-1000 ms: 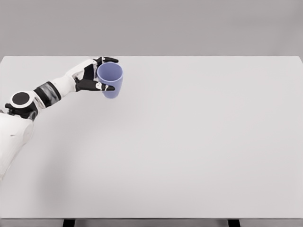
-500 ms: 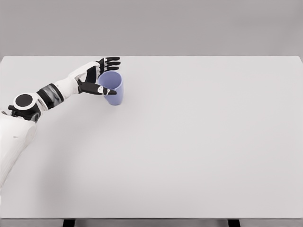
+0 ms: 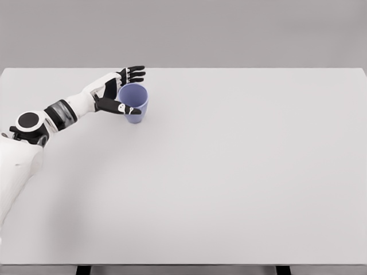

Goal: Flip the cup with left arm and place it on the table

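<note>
A blue-violet cup (image 3: 135,103) stands upright on the white table (image 3: 229,172), mouth up, at the far left. My left hand (image 3: 127,91) is beside it on its left, fingers spread wide behind the rim and the thumb reaching across the front wall. The hand holds nothing; the thumb tip looks close to or just touching the cup. The white left arm runs from the lower left up to the hand. No right arm shows in the head view.
The table's far edge (image 3: 183,69) runs just behind the hand and cup. The front edge (image 3: 183,264) lies along the bottom of the picture.
The hand has let go of the cup: its fingers went from curled around it to spread. The cup dropped slightly and now stands on the table.
</note>
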{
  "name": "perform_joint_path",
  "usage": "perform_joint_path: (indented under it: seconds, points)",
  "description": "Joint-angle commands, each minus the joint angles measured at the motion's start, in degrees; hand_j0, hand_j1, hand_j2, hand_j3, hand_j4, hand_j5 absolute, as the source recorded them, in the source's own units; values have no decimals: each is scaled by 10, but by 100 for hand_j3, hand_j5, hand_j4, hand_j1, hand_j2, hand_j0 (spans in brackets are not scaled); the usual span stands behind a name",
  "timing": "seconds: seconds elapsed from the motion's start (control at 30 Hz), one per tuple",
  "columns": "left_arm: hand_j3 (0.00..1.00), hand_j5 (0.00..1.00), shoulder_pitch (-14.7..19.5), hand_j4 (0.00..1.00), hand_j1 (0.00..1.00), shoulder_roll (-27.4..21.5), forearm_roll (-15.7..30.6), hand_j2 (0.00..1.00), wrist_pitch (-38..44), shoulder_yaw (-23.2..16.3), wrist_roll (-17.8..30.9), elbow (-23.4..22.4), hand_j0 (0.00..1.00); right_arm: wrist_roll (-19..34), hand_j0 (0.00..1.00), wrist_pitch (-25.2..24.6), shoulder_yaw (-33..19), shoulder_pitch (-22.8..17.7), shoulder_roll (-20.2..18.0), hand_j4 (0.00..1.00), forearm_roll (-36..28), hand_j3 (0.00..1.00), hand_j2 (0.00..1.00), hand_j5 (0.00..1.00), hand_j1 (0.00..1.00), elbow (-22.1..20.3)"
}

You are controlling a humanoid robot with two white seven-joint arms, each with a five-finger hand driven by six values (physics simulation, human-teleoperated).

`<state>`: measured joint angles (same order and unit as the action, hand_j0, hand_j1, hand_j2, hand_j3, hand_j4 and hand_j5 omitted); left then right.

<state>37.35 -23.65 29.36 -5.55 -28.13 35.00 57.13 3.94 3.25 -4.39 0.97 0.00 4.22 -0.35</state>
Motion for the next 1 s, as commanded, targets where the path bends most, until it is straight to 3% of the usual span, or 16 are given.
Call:
perform_joint_path:
  seconds: [0.0, 0.3, 0.47, 0.7, 0.8, 0.9, 0.97]
  points:
    - [100, 100, 0, 100, 100, -3, 3, 100, 0, 1, 0, 3, 100, 0, 100, 0, 0, -1, 0, 100, 0, 100, 100, 100, 100, 0]
    - [100, 100, 7, 100, 100, -6, 3, 100, 0, 5, 0, 1, 100, 0, 100, 0, 0, -1, 0, 100, 0, 100, 100, 100, 100, 0]
    - [100, 100, 34, 100, 100, -23, 6, 100, 4, 6, 0, -2, 100, 0, 100, 0, 0, -1, 0, 100, 0, 100, 100, 100, 100, 0]
    - [100, 100, 55, 100, 100, -132, 2, 100, -21, 7, 0, -2, 100, 0, 100, 0, 0, -1, 0, 100, 0, 100, 100, 100, 100, 0]
    - [100, 100, 49, 100, 100, -146, -4, 100, -51, 7, 0, -5, 100, 0, 100, 0, 0, -1, 0, 100, 0, 100, 100, 100, 100, 0]
    - [100, 100, 47, 100, 100, -170, -65, 100, -115, 4, 0, 3, 100, 0, 100, 0, 0, -1, 0, 100, 0, 100, 100, 100, 100, 0]
    - [100, 100, 42, 100, 100, -190, -160, 100, -197, 1, 0, 2, 100, 0, 100, 0, 0, -1, 0, 100, 0, 100, 100, 100, 100, 0]
